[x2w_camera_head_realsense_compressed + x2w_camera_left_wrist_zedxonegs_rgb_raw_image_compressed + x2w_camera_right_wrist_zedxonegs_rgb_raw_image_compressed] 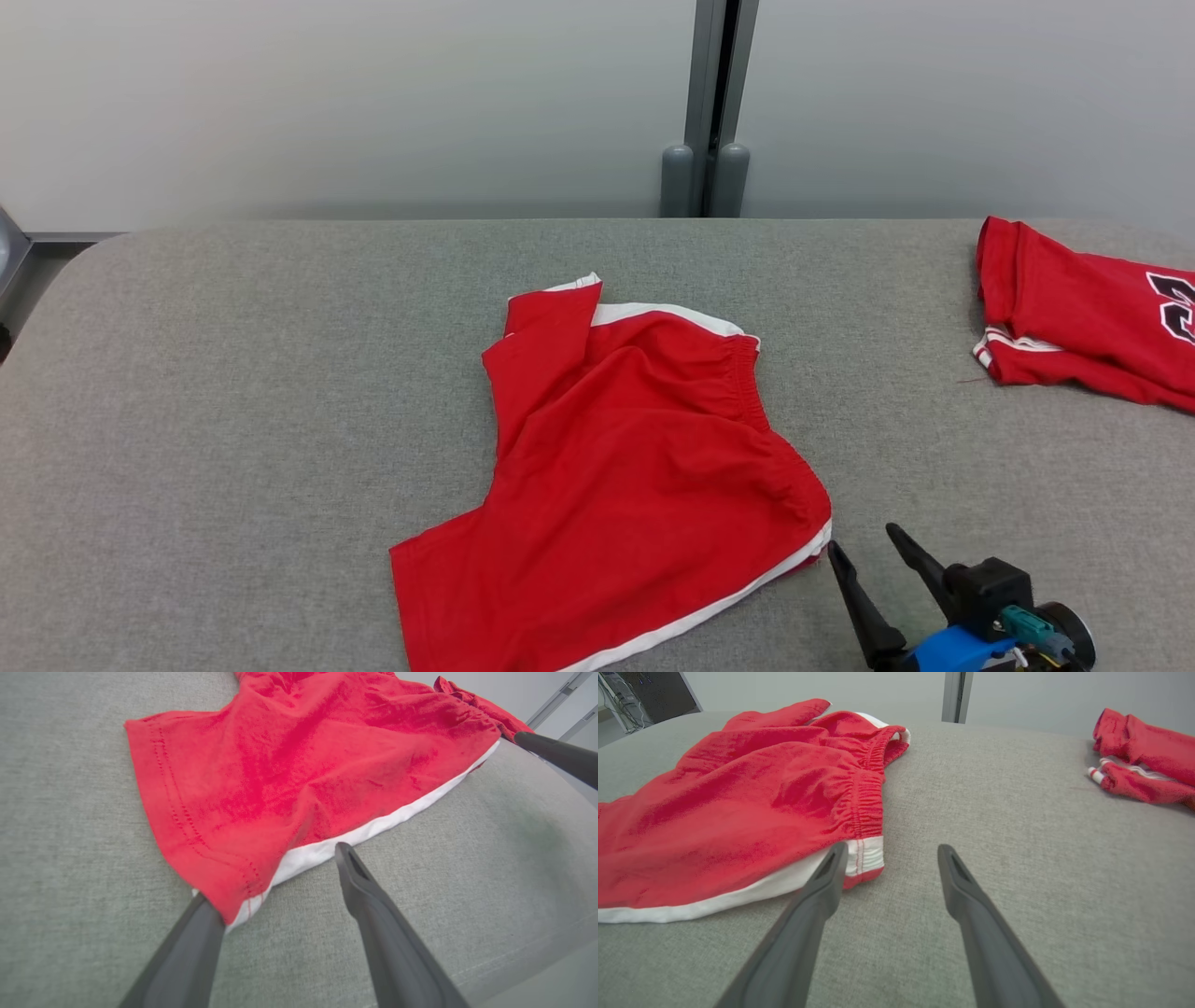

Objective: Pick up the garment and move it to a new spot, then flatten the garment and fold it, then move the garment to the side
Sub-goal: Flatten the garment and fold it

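The garment [635,467] is a pair of red shorts with white side trim, lying rumpled in the middle of the grey table [233,373]. My right gripper [863,538] stands open just right of its waistband corner. In the right wrist view, the right gripper [892,848] has its left finger against that corner of the garment [738,798], with nothing between the fingers. My left gripper [273,872] is open at the hem corner of the garment [289,756]. The corner drapes over its left fingertip.
A second red garment [1083,317] with a black-and-white number lies folded at the table's far right, also seen in the right wrist view [1143,760]. A pale wall with a grey post [714,112] rises behind the table. Bare grey cloth surrounds the shorts.
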